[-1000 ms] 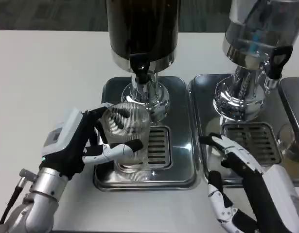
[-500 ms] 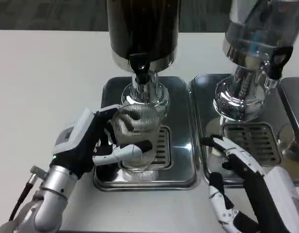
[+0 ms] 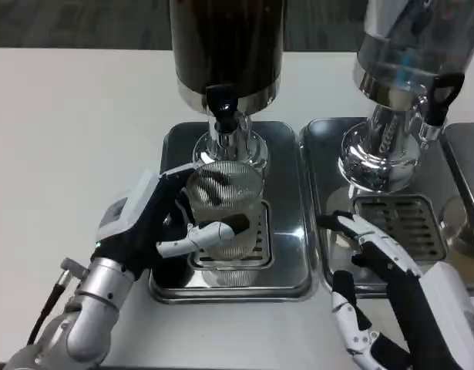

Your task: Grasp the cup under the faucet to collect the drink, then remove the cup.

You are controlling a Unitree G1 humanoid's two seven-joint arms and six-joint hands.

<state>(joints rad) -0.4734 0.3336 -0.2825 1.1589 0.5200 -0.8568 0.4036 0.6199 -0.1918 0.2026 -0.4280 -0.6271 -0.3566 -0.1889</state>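
The robot's left hand [image 3: 156, 223] grips a clear ribbed cup [image 3: 223, 212], its black-and-white thumb across the front of the glass and its fingers behind it, holding the cup over the slotted grate of a steel drip tray [image 3: 287, 254]. The cup sits directly below the black faucet [image 3: 221, 104] of a dark drink dispenser [image 3: 226, 46], whose chrome pedestal rises from the back of the same tray. Whether the cup's base touches the grate cannot be told, and no liquid level can be made out through the ribbed wall. To the right, a second dispenser [image 3: 410, 54] with a clear tank and its own black tap stands on a neighbouring tray [image 3: 329, 193] with a matching grate. The right hand [image 3: 383, 262] rests at the front of that second tray, fingers spread apart and holding nothing, fingertips reaching toward the tray's left edge. The silver left forearm [image 3: 86, 316] angles up from the lower left corner. Both trays stand side by side, nearly touching, on the white tabletop [image 3: 75, 131].
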